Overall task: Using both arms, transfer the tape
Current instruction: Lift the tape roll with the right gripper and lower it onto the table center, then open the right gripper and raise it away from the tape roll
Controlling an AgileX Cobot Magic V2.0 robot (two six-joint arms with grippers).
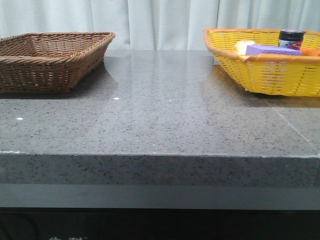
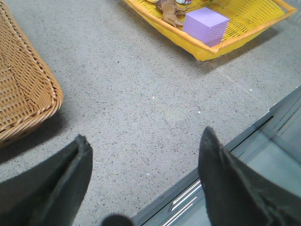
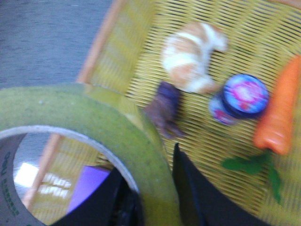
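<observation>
- A brown woven wicker basket (image 1: 50,60) sits on the far left of the grey speckled stone table (image 1: 160,125), at about ten o'clock on the tabletop in the front view.
- The left gripper (image 2: 141,155) hangs over bare table near the table's front edge. Its two black fingers (image 2: 61,188) are spread wide with nothing between them.
- In the left wrist view the brown basket lies off at nine o'clock and a yellow woven basket (image 2: 244,33) at one o'clock.
- The yellow basket sits on the far right of the table, at about two o'clock in the front view.
- Inside it are a purple sponge block (image 1: 272,49), a small jar with a dark lid (image 1: 291,37), a pale bread-like lump (image 3: 193,56), a small brown toy (image 3: 164,110) and an orange carrot with green leaves (image 3: 280,113).
- The wide roll of see-through yellow packing tape (image 3: 108,127) is up in the air over the yellow basket, held by the right gripper (image 3: 153,188).
- The right gripper's black fingers (image 3: 193,188) pinch the wall of the roll, one inside the ring and one outside.
- The right wrist view is blurry, so small details of the roll are hard to see.
- Neither arm shows in the front view.
</observation>
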